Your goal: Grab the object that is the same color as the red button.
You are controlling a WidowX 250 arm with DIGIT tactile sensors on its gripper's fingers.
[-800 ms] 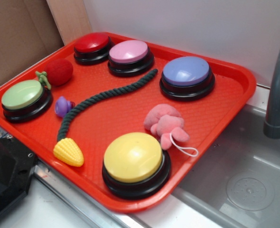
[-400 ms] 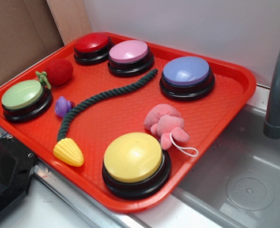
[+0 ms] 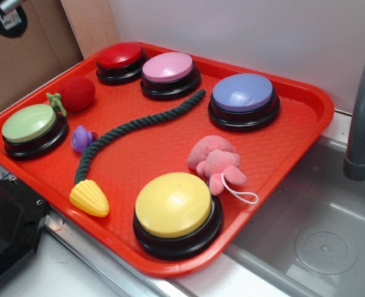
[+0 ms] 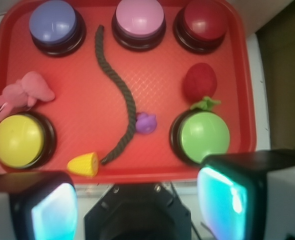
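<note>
A red tray (image 3: 306, 117) carries everything. The red button (image 3: 119, 59) sits at one far corner of the tray, with a pink button (image 3: 169, 71) just beside it along the same edge and a blue button (image 3: 243, 98) further along at the next corner. The fuzzy red fruit (image 3: 76, 93) lies by the tray's short edge between the red button and a green button (image 3: 31, 127), its green stem touching the green button's rim. A dark rope (image 3: 130, 128) snakes across the middle, a purple toy (image 3: 82, 138) beside it and a yellow corn piece (image 3: 90, 198) at its end. A pink plush (image 3: 214, 162) lies next to a yellow button (image 3: 175, 207). The gripper (image 4: 137, 195) hangs above the tray's near edge, fingers wide apart and holding nothing. No writing is readable.
</note>
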